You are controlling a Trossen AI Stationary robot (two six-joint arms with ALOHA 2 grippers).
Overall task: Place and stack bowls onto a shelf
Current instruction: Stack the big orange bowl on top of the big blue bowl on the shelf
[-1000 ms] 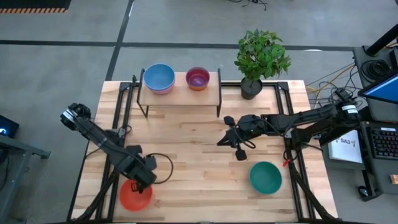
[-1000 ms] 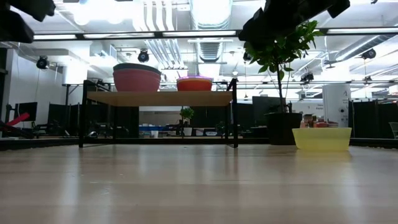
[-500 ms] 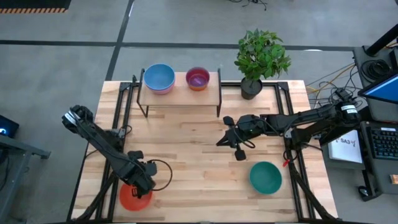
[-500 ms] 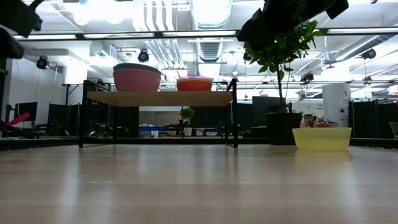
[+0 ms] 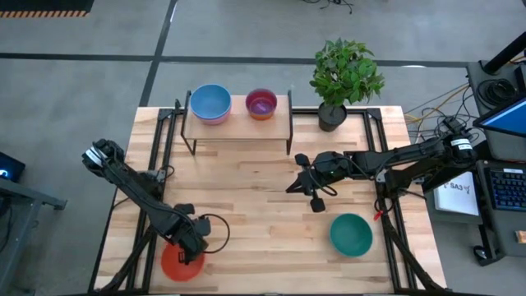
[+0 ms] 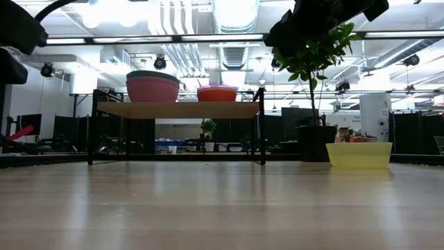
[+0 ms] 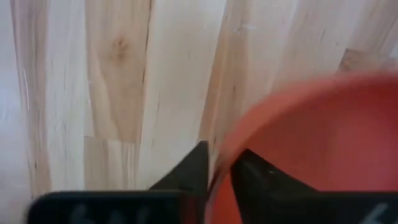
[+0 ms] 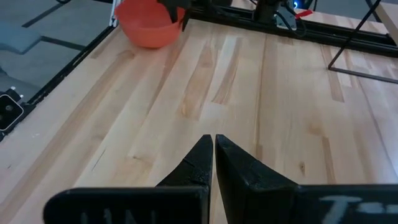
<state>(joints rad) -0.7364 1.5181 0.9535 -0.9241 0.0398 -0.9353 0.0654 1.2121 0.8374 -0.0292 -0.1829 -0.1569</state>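
The red-orange bowl [image 5: 177, 263] stands on its base near the table's near left corner and fills the lower right of the left wrist view [image 7: 311, 143]. My left gripper [image 5: 190, 246] is at its rim, shut on it. My right gripper [image 5: 292, 186] hangs shut [image 8: 213, 140] above mid-table, touching nothing. The teal bowl [image 5: 351, 234] sits upright near the near right edge. The shelf [image 5: 238, 123] stands at the far side. It carries the blue bowl [image 5: 210, 102] nested in the pink bowl [image 6: 152, 89], and the purple bowl [image 5: 261, 103] in the orange one [image 6: 217, 94]. My left gripper has the red-orange bowl by its rim [image 7: 219, 177], on the side toward the table's middle. One finger [image 7: 198, 167] is outside the wall and one finger [image 7: 252, 173] is inside. The fingers come from above, pointing down. The right wrist view shows the bowl [image 8: 144, 25] still on the table.
A potted plant [image 5: 345, 78] stands at the far edge, right of the shelf. The low view shows a yellow bowl [image 6: 359, 154] right of the pot. Black frame rails [image 5: 164, 156] run along both table sides. Bare planks [image 5: 246, 205] lie between the arms.
My left gripper has moved toward the near edge and down, from beside the red-orange bowl's far side onto its rim. The bowl has stayed about where it was. My right arm has kept still.
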